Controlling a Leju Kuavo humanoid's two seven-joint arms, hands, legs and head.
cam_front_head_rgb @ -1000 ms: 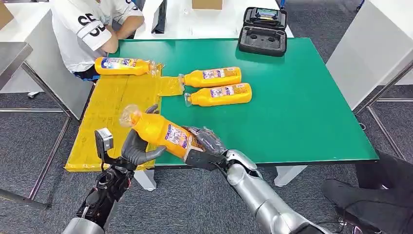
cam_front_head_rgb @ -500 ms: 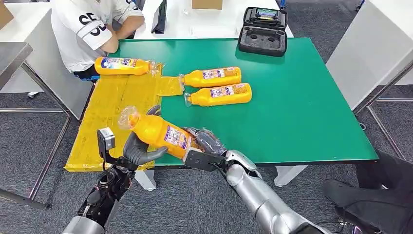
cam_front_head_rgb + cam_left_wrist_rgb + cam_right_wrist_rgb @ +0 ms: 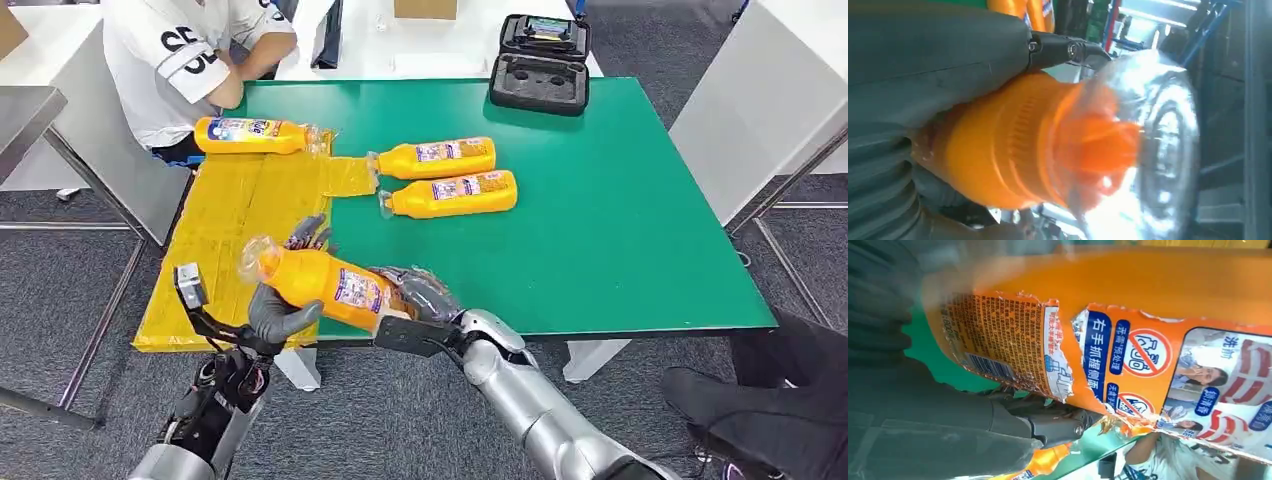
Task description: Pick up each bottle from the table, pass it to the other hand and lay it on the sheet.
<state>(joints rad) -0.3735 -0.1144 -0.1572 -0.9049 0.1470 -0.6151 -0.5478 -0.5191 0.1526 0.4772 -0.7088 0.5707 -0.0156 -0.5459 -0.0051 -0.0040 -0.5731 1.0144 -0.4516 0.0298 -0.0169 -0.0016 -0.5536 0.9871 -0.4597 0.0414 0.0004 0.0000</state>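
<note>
The handover is in progress. An orange bottle (image 3: 325, 283) hangs in the air at the near edge of the green table (image 3: 620, 230), carried between both hands. The right hand (image 3: 415, 298) grips its base end, and the right wrist view shows fingers (image 3: 1048, 427) wrapped under the torn label. The left hand (image 3: 280, 305) cups the neck end just behind the clear cap, with its thumb pressed along the shoulder of the bottle in the left wrist view. How firmly the left hand has closed is hard to judge, since the bottle hides most of its fingers.

I would say the next move calls for the right hand to let go once the left has a sure hold. The left arm must then swing the bottle left, over the yellow sheet (image 3: 225, 215), and lay it flat.

One bottle on the sheet (image 3: 250, 135) already lies at the far end. Two more bottles, the farther one (image 3: 435, 157) and the nearer one (image 3: 452, 193), lie side by side on the green top just right of the sheet. An open black case (image 3: 541, 65) sits at the far edge. A person in a white shirt (image 3: 180, 55) sits at the far left corner, and grey carpet runs under everything.
</note>
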